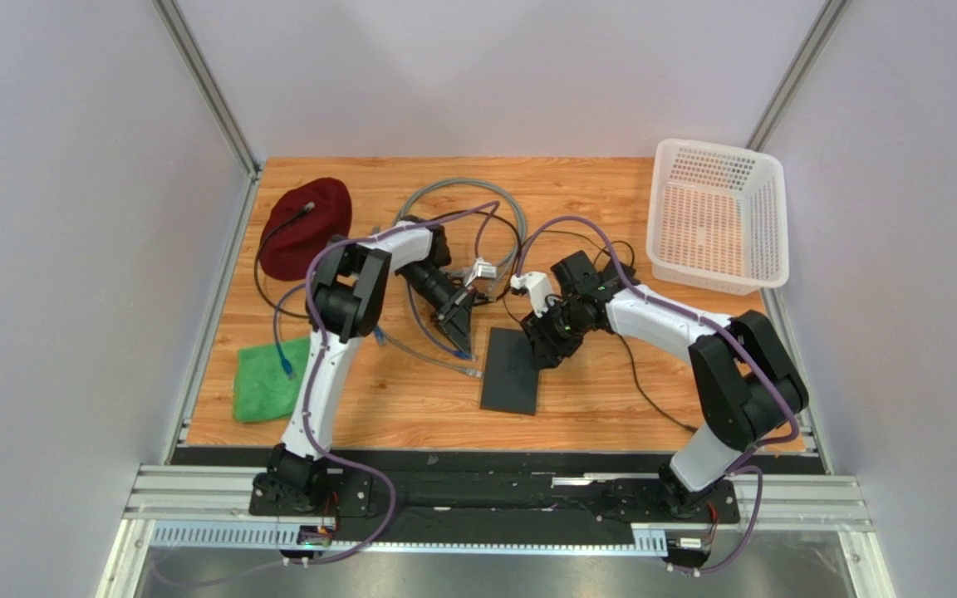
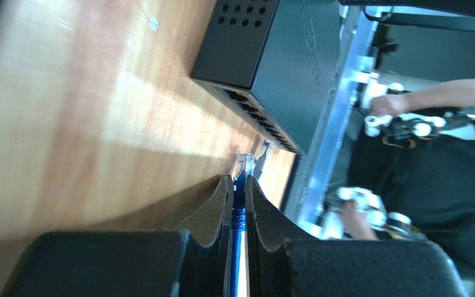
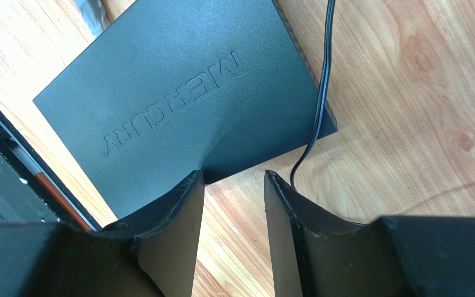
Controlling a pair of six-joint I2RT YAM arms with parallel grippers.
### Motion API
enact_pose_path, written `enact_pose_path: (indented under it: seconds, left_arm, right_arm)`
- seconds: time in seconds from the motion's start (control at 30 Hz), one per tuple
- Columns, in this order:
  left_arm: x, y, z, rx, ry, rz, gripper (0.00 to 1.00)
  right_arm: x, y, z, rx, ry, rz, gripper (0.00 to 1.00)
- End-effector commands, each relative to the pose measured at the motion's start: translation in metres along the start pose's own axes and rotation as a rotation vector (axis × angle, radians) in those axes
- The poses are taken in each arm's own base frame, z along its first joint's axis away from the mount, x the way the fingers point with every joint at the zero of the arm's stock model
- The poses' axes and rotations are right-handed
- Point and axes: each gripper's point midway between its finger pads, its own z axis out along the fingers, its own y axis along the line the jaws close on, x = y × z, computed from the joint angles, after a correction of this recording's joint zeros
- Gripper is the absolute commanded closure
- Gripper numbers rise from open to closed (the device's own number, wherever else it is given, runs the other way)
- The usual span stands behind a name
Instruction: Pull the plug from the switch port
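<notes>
The switch (image 1: 511, 371) is a flat black box lying at the table's middle. In the left wrist view, the switch (image 2: 271, 55) shows its row of sockets (image 2: 261, 117) along one narrow edge. My left gripper (image 2: 239, 179) is shut on a blue cable (image 2: 238, 223). The cable's clear plug (image 2: 245, 164) sticks out past the fingertips, apart from the sockets. The left gripper shows in the top view (image 1: 456, 334) just left of the switch. My right gripper (image 3: 234, 179) is open and empty at the switch's far edge (image 3: 178, 93), and it also shows in the top view (image 1: 544, 343).
A thin black cable (image 3: 320, 93) runs past the switch's corner. A grey cable loop (image 1: 446, 199) lies at the back. A maroon cloth (image 1: 306, 224) and a green cloth (image 1: 269, 380) lie at the left. A white basket (image 1: 715, 212) stands at the back right.
</notes>
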Motion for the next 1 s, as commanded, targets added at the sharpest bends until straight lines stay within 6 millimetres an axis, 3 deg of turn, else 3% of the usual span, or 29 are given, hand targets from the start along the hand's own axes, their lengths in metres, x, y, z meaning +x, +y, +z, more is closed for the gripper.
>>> enact_pose_path:
  seconds: [0.0, 0.17, 0.4, 0.5, 0.53, 0.6, 0.77, 0.9, 0.97]
  left_arm:
    - [-0.029, -0.05, -0.05, -0.058, -0.076, 0.165, 1.0]
    - [-0.076, -0.066, -0.098, -0.189, -0.203, 0.287, 1.0]
    - [-0.135, -0.032, -0.164, -0.462, -0.399, 0.306, 1.0]
    - [-0.152, -0.021, -0.178, -0.532, -0.445, 0.323, 0.85]
    - [-0.156, -0.025, -0.18, -0.533, -0.459, 0.328, 0.75]
    - [-0.158, -0.036, -0.183, -0.519, -0.476, 0.345, 0.66]
    - [-0.152, -0.094, -0.19, -0.459, -0.545, 0.425, 0.55]
    - [-0.142, -0.137, -0.202, -0.491, -0.614, 0.506, 0.49]
    - [-0.128, -0.142, -0.194, -0.469, -0.589, 0.518, 0.49]
  right_arm:
    - [0.006, -0.009, -0.006, 0.054, 0.015, -0.035, 0.56]
    - [0.004, -0.01, -0.008, 0.061, 0.006, -0.049, 0.56]
    - [-0.004, -0.013, -0.015, 0.08, -0.025, -0.08, 0.56]
    - [-0.006, -0.014, -0.017, 0.086, -0.032, -0.086, 0.55]
    - [-0.006, -0.014, -0.017, 0.086, -0.033, -0.092, 0.55]
    - [-0.008, -0.014, -0.019, 0.09, -0.036, -0.101, 0.55]
    - [-0.018, -0.013, -0.026, 0.093, -0.062, -0.121, 0.53]
    - [-0.038, -0.011, -0.038, 0.098, -0.111, -0.147, 0.52]
    - [-0.044, -0.011, -0.042, 0.102, -0.125, -0.159, 0.51]
